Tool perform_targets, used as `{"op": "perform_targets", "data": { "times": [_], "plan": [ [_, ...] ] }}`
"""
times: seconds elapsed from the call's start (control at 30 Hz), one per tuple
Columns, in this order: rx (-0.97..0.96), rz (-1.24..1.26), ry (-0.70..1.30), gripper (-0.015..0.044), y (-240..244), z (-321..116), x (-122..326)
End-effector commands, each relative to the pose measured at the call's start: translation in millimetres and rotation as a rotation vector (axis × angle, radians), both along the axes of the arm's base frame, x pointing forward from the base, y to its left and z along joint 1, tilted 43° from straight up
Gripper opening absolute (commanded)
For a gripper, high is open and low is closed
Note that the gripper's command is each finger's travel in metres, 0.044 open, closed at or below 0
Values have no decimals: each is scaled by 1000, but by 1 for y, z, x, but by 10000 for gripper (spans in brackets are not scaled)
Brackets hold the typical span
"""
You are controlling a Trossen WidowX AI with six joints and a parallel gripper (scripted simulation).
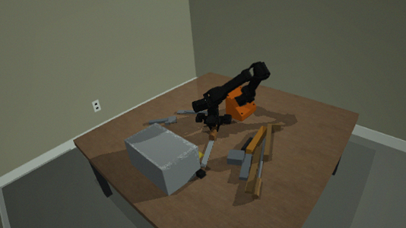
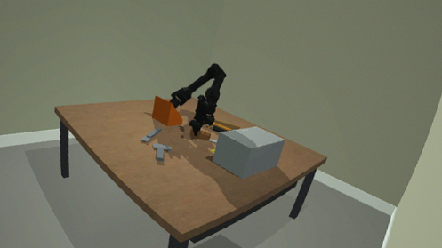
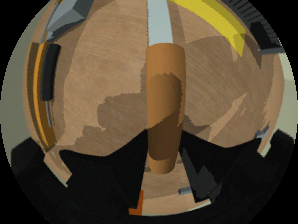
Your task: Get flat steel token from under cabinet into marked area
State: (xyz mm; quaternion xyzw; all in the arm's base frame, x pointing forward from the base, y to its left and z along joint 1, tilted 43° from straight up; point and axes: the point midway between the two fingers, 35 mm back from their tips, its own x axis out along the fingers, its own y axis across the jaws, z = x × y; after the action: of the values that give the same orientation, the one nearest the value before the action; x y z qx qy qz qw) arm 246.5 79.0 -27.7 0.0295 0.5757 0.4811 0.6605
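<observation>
The grey cabinet stands on the table. Part of the yellow marked area shows beside it. My gripper points down, shut on the wooden handle of a flat-bladed tool. Its pale straight blade reaches forward past the yellow area, beside the cabinet's front; its far tip is out of the wrist view. Whether the blade touches the table is unclear. I cannot see the steel token.
A small black block sits by the cabinet's front corner, near the blade's far end. Grey blocks, an orange bar and a thin rod with a wooden handle lie to one side. Grey flat pieces lie on the other side.
</observation>
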Motion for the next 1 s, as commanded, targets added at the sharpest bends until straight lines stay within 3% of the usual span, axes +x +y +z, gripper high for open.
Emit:
{"op": "perform_targets", "data": {
  "times": [0.0, 0.97],
  "plan": [
    [2, -3, -5, 0, 2, 4, 0],
    [3, -3, -4, 0, 22, 23, -8]
  ]
}}
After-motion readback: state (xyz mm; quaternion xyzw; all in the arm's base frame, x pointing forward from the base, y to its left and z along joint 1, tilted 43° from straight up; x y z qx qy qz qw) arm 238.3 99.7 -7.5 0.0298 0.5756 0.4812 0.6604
